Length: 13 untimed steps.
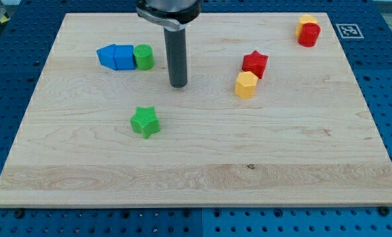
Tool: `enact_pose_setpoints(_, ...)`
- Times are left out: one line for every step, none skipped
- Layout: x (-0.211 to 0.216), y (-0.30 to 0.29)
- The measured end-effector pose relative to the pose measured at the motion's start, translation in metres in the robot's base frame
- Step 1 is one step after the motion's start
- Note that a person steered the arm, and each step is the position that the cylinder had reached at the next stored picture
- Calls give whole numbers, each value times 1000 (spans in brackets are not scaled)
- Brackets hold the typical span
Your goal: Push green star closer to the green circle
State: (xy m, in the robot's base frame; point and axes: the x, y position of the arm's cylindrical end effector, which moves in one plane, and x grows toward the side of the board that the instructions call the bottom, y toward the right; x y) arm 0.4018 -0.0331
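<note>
Green star (145, 122), green circle (143, 56): one each; my tip (178, 85) rightward, free, touching neither.

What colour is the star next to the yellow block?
Red star, seen in the camera view.

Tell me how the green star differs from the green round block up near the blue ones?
The green star has pointed arms; the green circle is a smooth, round cylinder. The star sits alone toward the view's bottom, while the circle sits higher up, touching the blue blocks on its left. My tip stands just right of the circle but well above and right of the star. Both blocks share the same green colour and look similar in size.
</note>
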Motion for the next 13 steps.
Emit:
enact_pose_setpoints(1, 7)
enact_pose_setpoints(36, 7)
enact_pose_setpoints(74, 7)
enact_pose_setpoints(113, 7)
enact_pose_setpoints(136, 0)
enact_pose_setpoints(151, -22)
enact_pose_setpoints(157, -39)
enact_pose_setpoints(155, -59)
enact_pose_setpoints(139, -61)
enact_pose_setpoints(126, -61)
enact_pose_setpoints(113, -61)
enact_pose_setpoints(99, -61)
enact_pose_setpoints(83, -60)
